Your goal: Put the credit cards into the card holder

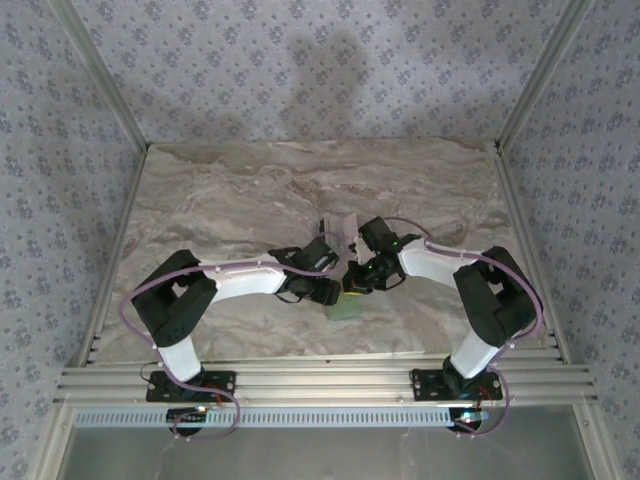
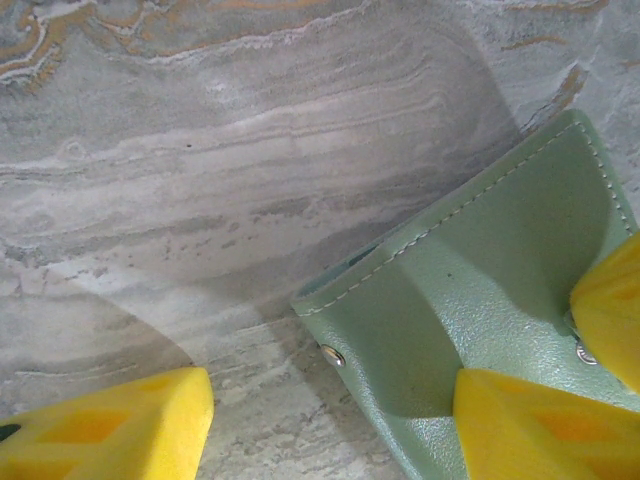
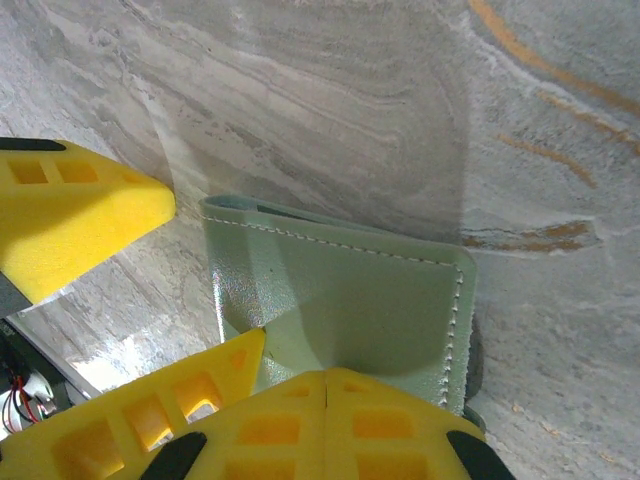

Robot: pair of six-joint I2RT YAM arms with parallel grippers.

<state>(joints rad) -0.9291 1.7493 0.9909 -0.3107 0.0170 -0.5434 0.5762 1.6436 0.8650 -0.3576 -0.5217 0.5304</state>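
Right claw (image 3: 328, 388) is clenched, its two yellow tips closed on a thin edge of leather. They pinch the near edge of the card holder (image 3: 350, 300), apparently to hold the sage-green wallet in place so it cannot skid. Left claw (image 2: 332, 400) is released and spread wide. One finger (image 2: 540, 425) sits over the holder's panel just beside the right claw's tip, and the other finger (image 2: 110, 430) is well apart at 8 o'clock, over bare surface. This claw therefore straddles the holder's edge rather than grasping it, probably to steady the wallet or to work at the pocket mouth. Seen from above, the holder lies at 6 o'clock of the two claws, toward the arm bases and partly beneath them. A blue-grey edge (image 3: 240, 206) shows along the pocket mouth at 11 o'clock of the right claw; whether that is a card or lining I cannot tell.
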